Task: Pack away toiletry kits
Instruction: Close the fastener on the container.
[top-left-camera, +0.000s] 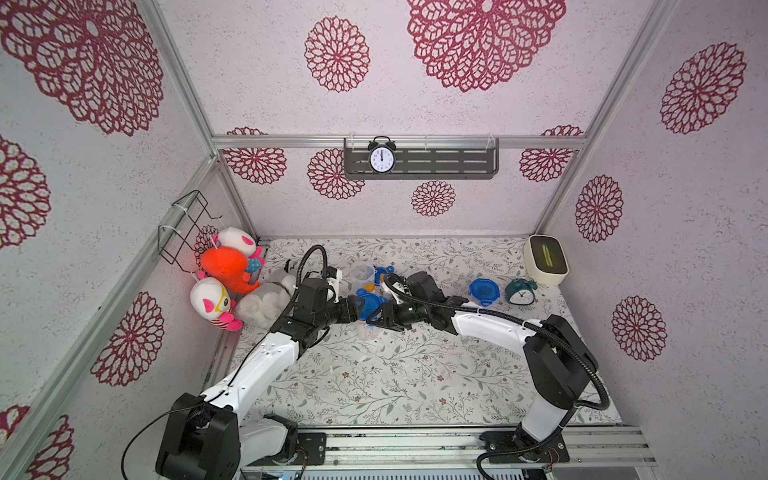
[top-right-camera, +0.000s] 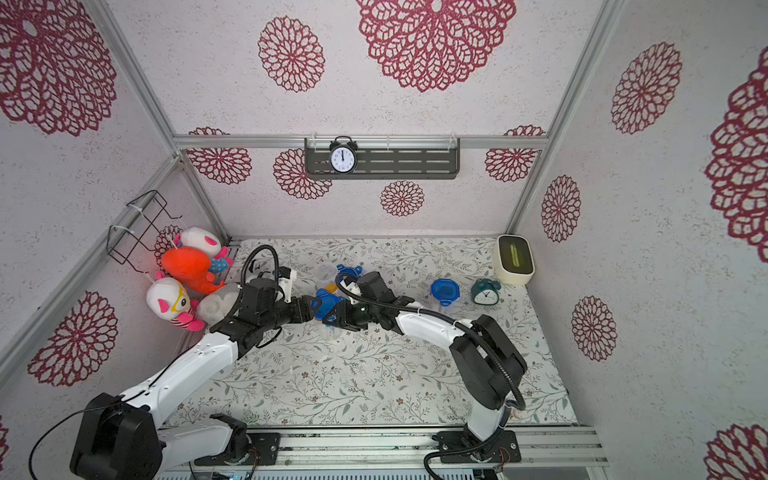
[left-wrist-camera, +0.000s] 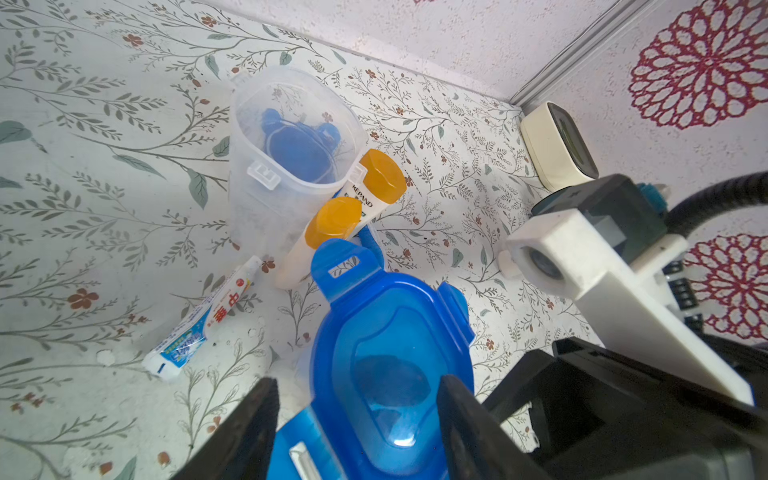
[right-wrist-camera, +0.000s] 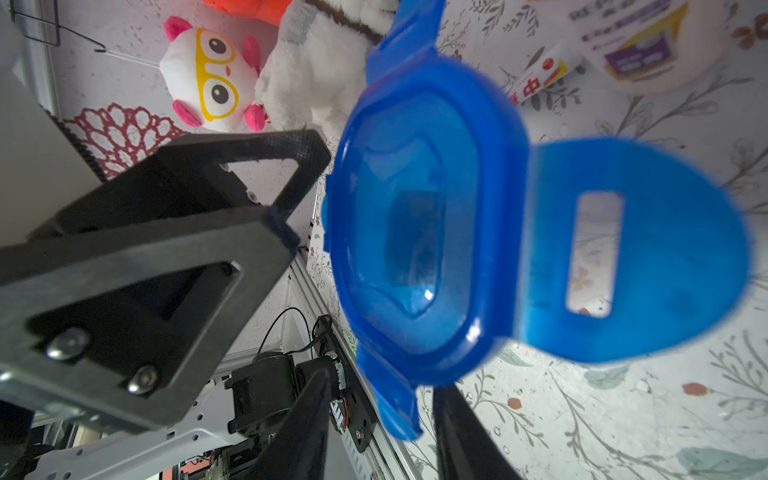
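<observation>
Floral tabletop (top-left-camera: 395, 374). Far right corner: cream box (top-left-camera: 545, 259). Beside it, toward centre: teal alarm clock (top-left-camera: 519, 292), then lidded clear jar (top-left-camera: 484, 292). Far-edge middle: open clear jar (left-wrist-camera: 286, 166), loose blue lid (top-left-camera: 382, 274) behind, two orange-capped bottles (left-wrist-camera: 361, 199) and toothpaste tube (left-wrist-camera: 203, 320) alongside. Far left corner: white plush (top-left-camera: 266, 301).

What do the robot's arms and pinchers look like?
The left arm and right arm have white shells with chunky black joints. Black cables run along them. The left gripper and right gripper have black triangular cut-out fingers.
</observation>
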